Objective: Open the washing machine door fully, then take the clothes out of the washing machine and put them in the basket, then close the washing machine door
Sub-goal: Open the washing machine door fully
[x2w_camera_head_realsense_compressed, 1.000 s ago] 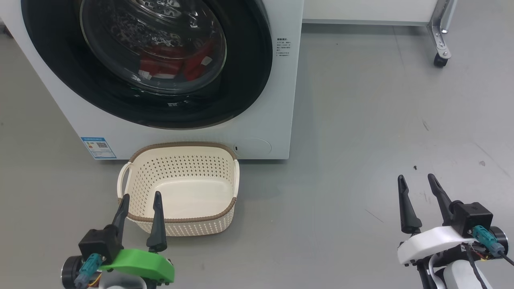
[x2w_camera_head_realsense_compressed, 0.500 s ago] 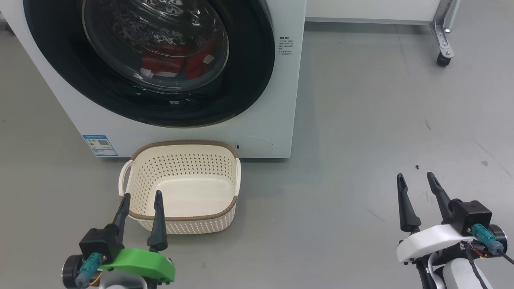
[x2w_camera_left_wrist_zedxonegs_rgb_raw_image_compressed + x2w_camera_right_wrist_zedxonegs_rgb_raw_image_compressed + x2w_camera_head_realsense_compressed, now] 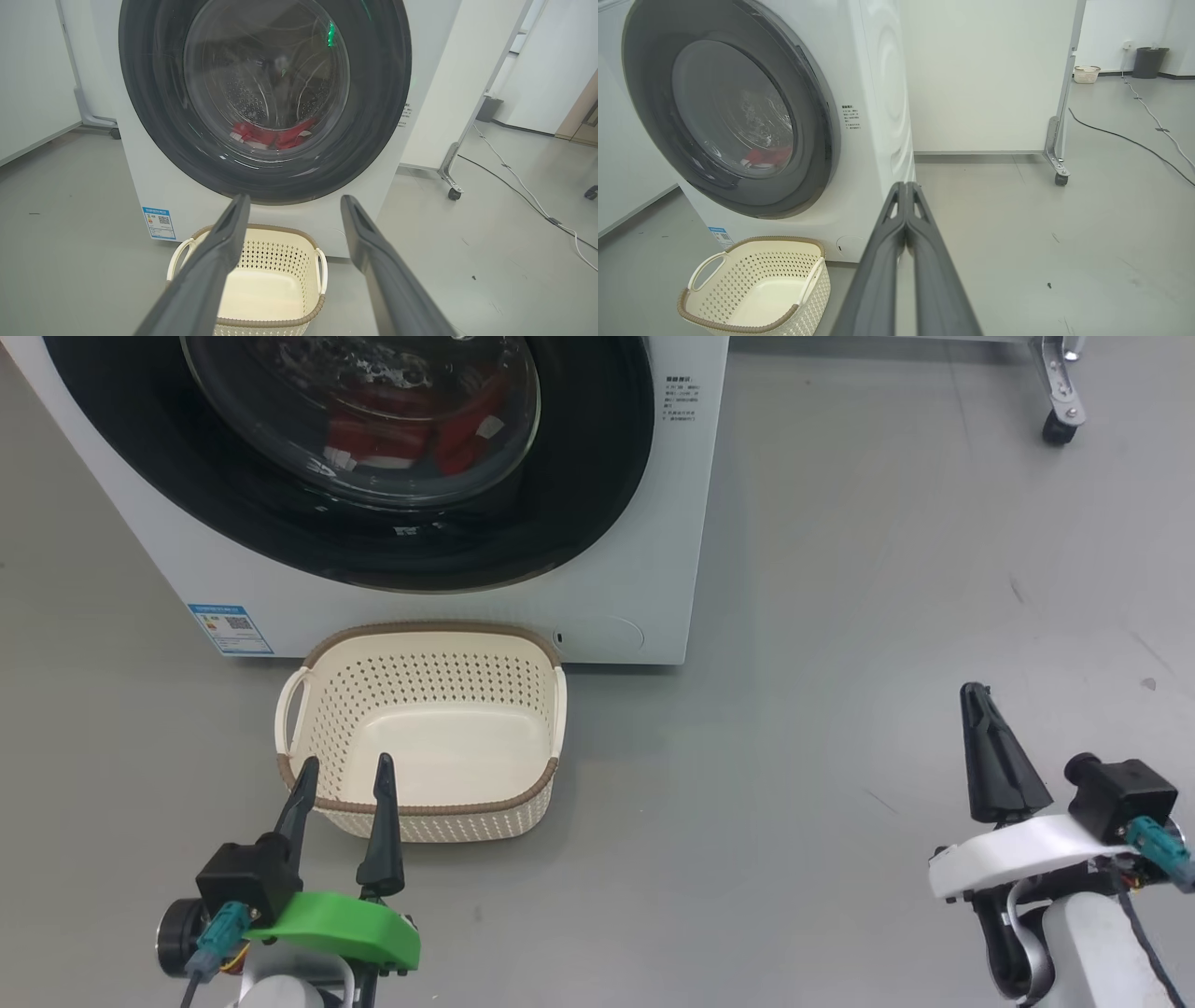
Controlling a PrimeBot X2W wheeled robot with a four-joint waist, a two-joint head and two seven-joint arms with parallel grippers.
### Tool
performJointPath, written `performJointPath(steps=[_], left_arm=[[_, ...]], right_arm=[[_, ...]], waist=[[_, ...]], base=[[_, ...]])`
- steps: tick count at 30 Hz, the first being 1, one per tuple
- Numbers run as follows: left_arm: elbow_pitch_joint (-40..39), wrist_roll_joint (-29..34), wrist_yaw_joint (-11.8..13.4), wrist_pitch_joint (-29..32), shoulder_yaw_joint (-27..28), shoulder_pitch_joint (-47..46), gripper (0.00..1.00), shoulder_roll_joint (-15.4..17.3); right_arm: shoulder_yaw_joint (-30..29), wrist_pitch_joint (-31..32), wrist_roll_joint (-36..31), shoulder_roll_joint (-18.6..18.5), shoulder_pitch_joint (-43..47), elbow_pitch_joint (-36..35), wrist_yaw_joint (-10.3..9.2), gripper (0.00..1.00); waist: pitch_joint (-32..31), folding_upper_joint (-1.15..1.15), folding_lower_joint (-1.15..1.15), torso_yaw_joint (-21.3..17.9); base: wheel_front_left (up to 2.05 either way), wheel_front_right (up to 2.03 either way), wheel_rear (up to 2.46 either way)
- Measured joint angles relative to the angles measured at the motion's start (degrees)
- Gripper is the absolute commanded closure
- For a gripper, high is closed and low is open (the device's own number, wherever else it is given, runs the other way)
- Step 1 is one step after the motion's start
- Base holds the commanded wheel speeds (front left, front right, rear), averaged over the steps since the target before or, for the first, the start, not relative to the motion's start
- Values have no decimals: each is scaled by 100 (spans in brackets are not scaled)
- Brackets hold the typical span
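The right end effector point(image 3: 974, 694) has been closed, empty, while the left end effector point(image 3: 345, 763) is held wide; opening of the shut door point(image 3: 597, 476) is probably being prepared.

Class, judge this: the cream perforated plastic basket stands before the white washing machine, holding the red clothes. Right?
Wrong: the cream perforated plastic basket is empty; the red clothes lie inside the white washing machine, behind its glass door. The head view shows it.

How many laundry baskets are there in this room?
2. One basket sits right in front of the washer; a second basket stands far off in the background, beside a dark bin. Others may be hidden.
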Motion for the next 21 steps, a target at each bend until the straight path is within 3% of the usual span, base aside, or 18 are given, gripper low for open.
performJointPath(steps=[7,10,16,21], left_arm=[[-69,8,-1,0,-126,-158,0,0],[-102,8,-5,0,-192,-243,0,0],[-155,-10,-5,0,-326,-413,0,0],[-321,-132,-5,0,-415,-665,0,-2]], right_arm=[[-556,68,1355,183,-383,-77,121,100],[-702,231,1605,162,-633,-89,144,100],[-1182,803,2938,185,-1344,-188,186,100],[-1352,1337,3353,166,-1980,-313,175,100]], waist=[[314,0,0,113],[460,0,0,184],[783,0,0,351],[1108,0,0,502]], base=[[0,0,0],[0,0,0],[0,0,0],[0,0,0]])
